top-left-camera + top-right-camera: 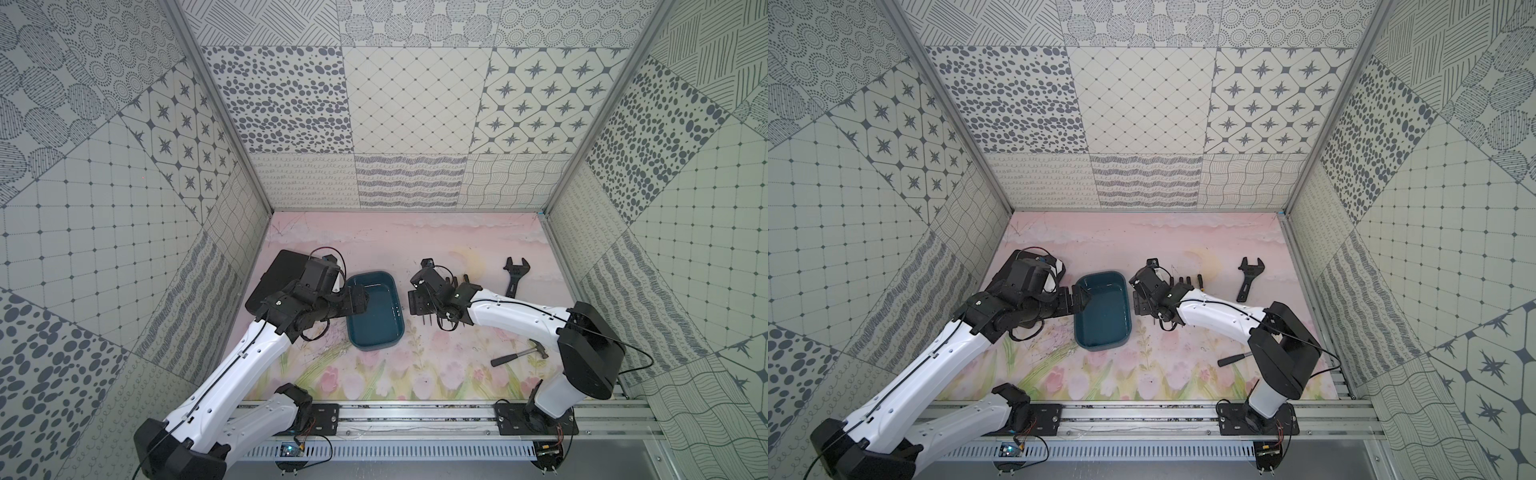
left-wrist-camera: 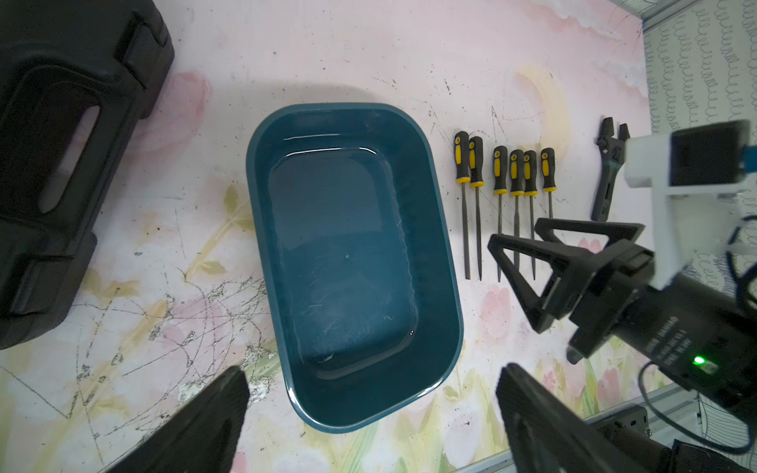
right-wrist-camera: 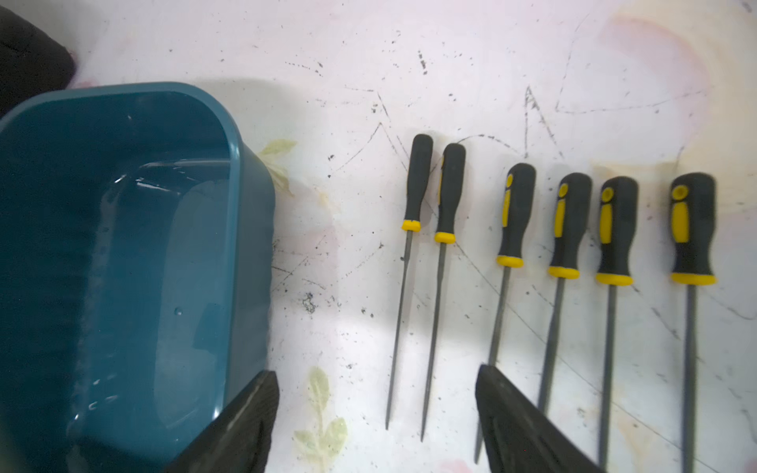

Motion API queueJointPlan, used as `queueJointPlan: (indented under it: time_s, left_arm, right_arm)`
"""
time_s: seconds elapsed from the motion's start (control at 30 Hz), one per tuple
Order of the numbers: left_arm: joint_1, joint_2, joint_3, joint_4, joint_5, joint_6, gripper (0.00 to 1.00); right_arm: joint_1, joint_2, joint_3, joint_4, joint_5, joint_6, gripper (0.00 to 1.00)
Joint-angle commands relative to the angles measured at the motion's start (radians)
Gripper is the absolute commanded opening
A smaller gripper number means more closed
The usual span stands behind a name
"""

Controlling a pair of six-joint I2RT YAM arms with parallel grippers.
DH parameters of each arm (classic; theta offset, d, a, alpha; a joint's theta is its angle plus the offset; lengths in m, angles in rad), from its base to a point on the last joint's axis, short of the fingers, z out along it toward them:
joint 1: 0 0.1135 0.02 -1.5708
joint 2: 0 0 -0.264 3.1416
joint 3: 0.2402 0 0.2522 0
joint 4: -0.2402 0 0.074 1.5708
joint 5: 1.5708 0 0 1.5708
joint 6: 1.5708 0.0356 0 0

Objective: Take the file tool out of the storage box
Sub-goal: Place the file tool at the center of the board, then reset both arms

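Looking down on the pink flowered surface (image 1: 415, 249), we find the storage box (image 1: 376, 316) standing about midway between the far and near edges, a touch toward the left edge, its glossy teal floor (image 2: 348, 254) in plain view. And the file tools (image 2: 499, 170) are outside it: six of them in a neat row on the surface just beside the box, on the side toward the right edge, black-and-yellow handles (image 3: 516, 213) toward the far edge, thin shafts pointing at the near edge. Over that row hangs the right gripper (image 3: 375, 372), jaws spread wide. We see the tips of the two file tools closest to the box in the gap, neither one pinched. The left wrist view shows the same wide spread (image 2: 516, 233) above the shafts. Across the box, the left gripper (image 2: 372, 370) hovers at its left side, jaws wide apart too, gripping nothing. Behind that arm, toward the left edge, lies the black case (image 1: 282, 274). A wrench (image 1: 515, 276) rests beyond the files toward the right edge, and a hammer (image 1: 521, 353) lies near the right near corner.
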Motion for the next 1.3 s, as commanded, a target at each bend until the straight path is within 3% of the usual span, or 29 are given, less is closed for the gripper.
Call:
queueJointPlan:
  time_s: [0.0, 0.4, 0.6, 0.87, 1.03, 1.17, 1.27]
  left_arm:
    - [0.002, -0.036, -0.022, 0.037, -0.093, -0.035, 0.99]
    - [0.003, -0.082, -0.069, 0.09, -0.252, -0.043, 0.99]
    - [0.004, -0.078, -0.103, 0.161, -0.302, -0.001, 0.99]
    - [0.011, -0.038, -0.165, 0.31, -0.365, 0.067, 0.99]
    - [0.016, -0.002, -0.193, 0.385, -0.381, 0.108, 0.99]
    - [0.038, 0.019, -0.232, 0.466, -0.413, 0.167, 0.99]
    - [0.078, 0.038, -0.268, 0.526, -0.407, 0.188, 0.99]
  right_arm:
    - [-0.054, -0.085, -0.074, 0.046, -0.035, -0.074, 0.88]
    - [-0.482, -0.423, -0.38, 0.257, -0.302, -0.271, 0.97]
    - [-0.641, -0.485, -0.468, 0.409, -0.302, -0.35, 0.98]
    - [-0.802, -0.405, -0.55, 0.695, -0.295, -0.406, 0.98]
    - [-0.827, -0.309, -0.624, 0.962, -0.273, -0.483, 0.98]
    - [-0.832, -0.242, -0.618, 1.029, -0.266, -0.527, 0.98]
    - [-0.837, -0.206, -0.681, 1.186, -0.274, -0.54, 0.98]
